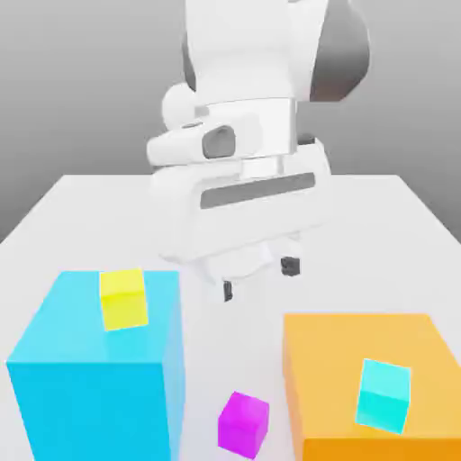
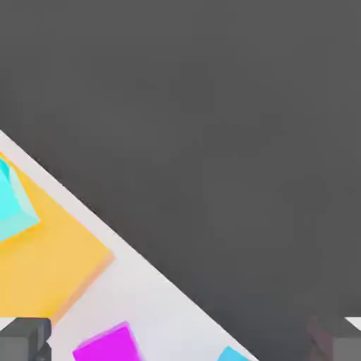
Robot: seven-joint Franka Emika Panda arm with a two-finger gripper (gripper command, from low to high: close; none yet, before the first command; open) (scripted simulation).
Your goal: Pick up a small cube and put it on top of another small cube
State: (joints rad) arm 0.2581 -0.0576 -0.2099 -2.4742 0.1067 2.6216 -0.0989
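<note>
The small magenta cube (image 1: 243,422) (image 2: 107,345) rests on the white table between the two big blocks, near the front edge. The small yellow cube (image 1: 123,298) sits on top of the big blue block (image 1: 99,369). My gripper (image 1: 257,278) hangs open above the table, behind and above the magenta cube, with nothing between its dark fingertips (image 1: 289,266). In the hand view one fingertip (image 2: 25,338) shows beside the magenta cube.
A big orange block (image 1: 360,360) (image 2: 42,261) stands at the exterior view's right with a small cyan cube (image 1: 384,394) (image 2: 13,204) on top. The white table (image 1: 396,216) stretches back behind the arm, and its edge runs diagonally in the hand view.
</note>
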